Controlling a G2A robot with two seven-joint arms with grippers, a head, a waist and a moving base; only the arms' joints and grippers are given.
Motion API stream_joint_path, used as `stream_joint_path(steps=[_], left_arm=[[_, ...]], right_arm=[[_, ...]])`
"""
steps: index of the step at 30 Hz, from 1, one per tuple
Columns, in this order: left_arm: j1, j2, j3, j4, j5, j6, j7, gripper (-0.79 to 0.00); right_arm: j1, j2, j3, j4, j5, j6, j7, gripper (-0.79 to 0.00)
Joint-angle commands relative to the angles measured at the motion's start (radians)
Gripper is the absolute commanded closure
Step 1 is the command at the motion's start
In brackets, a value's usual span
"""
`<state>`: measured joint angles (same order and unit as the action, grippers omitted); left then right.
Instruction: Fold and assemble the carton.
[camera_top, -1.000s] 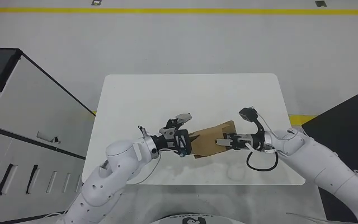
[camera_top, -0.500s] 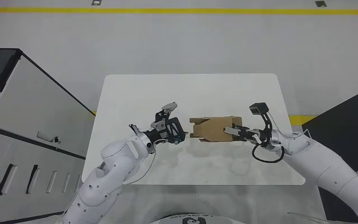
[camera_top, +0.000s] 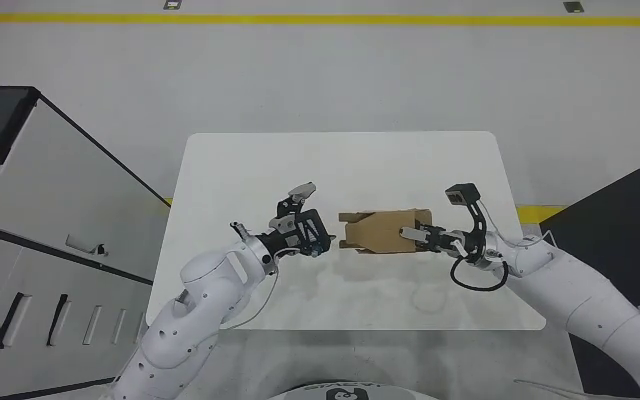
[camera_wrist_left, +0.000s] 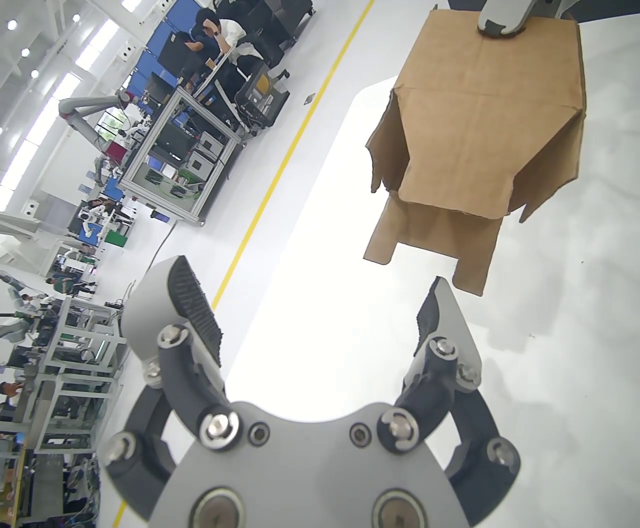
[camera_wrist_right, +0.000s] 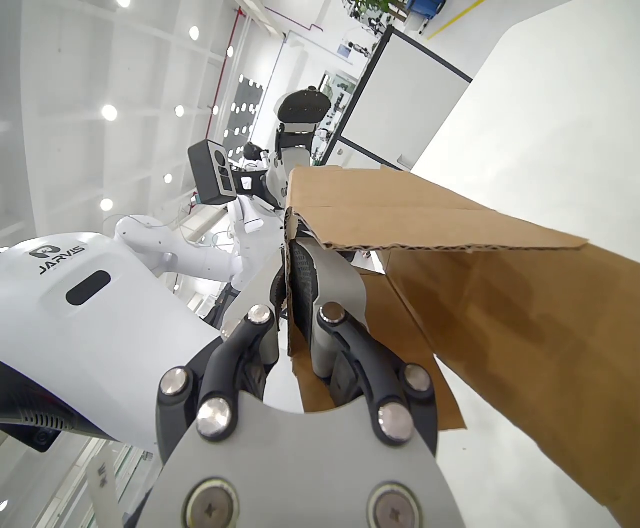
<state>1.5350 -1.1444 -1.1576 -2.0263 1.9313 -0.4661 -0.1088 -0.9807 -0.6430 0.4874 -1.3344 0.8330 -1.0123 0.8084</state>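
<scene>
A brown carton (camera_top: 380, 231) lies opened into a tube at the middle of the white table (camera_top: 250, 160), its end flaps loose. In the left wrist view the carton (camera_wrist_left: 480, 125) shows its flaps spread toward the camera. My right gripper (camera_top: 410, 234) is shut on a wall at the carton's right end; the right wrist view shows its fingers (camera_wrist_right: 305, 280) pinching the cardboard edge of the carton (camera_wrist_right: 500, 300). My left gripper (camera_top: 312, 234) stands open just left of the carton, apart from it, with nothing between its fingers (camera_wrist_left: 192, 305).
A dark-framed cabinet (camera_top: 60, 200) stands beside the table's left side. A yellow floor line (camera_top: 320, 18) runs behind the table. Bare tabletop lies behind and in front of the carton.
Over the second my left gripper let go of the carton and drew back left; the right gripper turned the carton level and popped it into a tube. Nothing moved in the last half second.
</scene>
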Motion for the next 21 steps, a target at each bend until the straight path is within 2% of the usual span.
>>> stream_joint_path(steps=[1, 7, 10, 13, 21], left_arm=[[0.000, 0.000, 0.000, 0.000, 0.000, 0.000, 0.000, -0.785], [0.000, 0.000, 0.000, 0.000, 0.000, 0.000, 0.000, -0.785], [0.001, -0.001, -0.001, 0.002, -0.007, 0.007, 0.002, -0.785], [-0.002, -0.001, -0.003, 0.002, -0.042, 0.005, 0.013, -0.785], [0.003, 0.000, -0.030, -0.010, -0.188, -0.059, 0.033, -0.785]], right_arm=[[0.000, 0.000, 0.000, 0.000, 0.000, 0.000, 0.000, 0.000], [0.000, 0.000, 0.000, 0.000, 0.000, 0.000, 0.000, 0.000], [-0.009, -0.003, 0.011, -0.014, 0.005, 0.033, -0.005, 0.000], [-0.011, -0.002, 0.027, -0.001, 0.066, 0.058, 0.058, 0.000], [-0.007, 0.001, 0.095, 0.011, 0.257, 0.240, 0.240, 0.000]])
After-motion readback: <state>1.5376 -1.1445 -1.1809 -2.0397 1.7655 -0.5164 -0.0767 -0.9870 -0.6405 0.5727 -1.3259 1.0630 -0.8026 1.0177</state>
